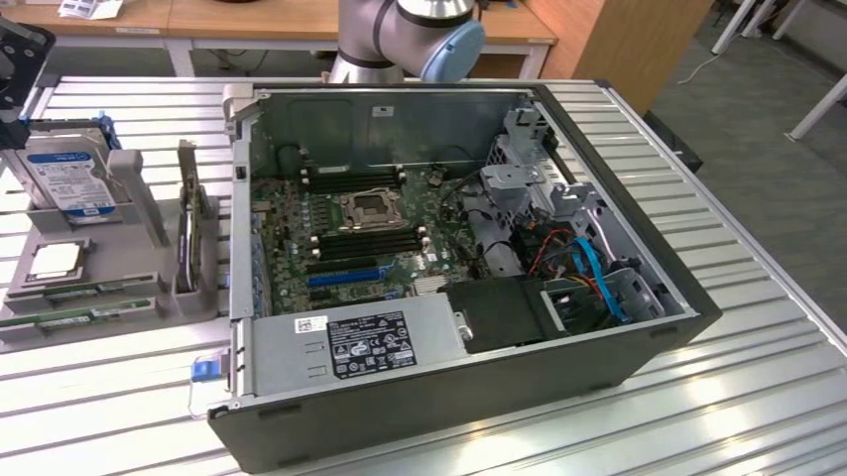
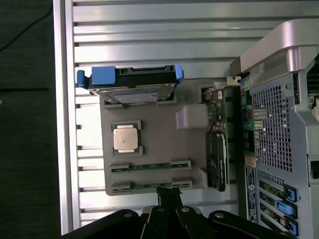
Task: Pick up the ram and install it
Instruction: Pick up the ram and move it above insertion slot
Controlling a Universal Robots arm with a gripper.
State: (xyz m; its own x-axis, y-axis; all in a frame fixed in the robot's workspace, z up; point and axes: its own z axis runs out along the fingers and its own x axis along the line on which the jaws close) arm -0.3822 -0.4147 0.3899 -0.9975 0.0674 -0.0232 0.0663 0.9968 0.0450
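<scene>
Gripper (image 2: 169, 193) closed, seemingly empty, above the grey tray (image 2: 159, 144) with the ram (image 2: 149, 166) in its slot

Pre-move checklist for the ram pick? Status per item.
1. End effector open for a grasp: not ok, it is shut and holds nothing.
2. Ram seated in grey holder: ok, with a second stick beside it.
3. End effector lined up with ram: ok in the wrist view; height above it cannot tell.
4. Computer case open, motherboard exposed: ok.
5. Memory slots free: ok.
6. Hard drive apart from the sticks: ok.
</scene>
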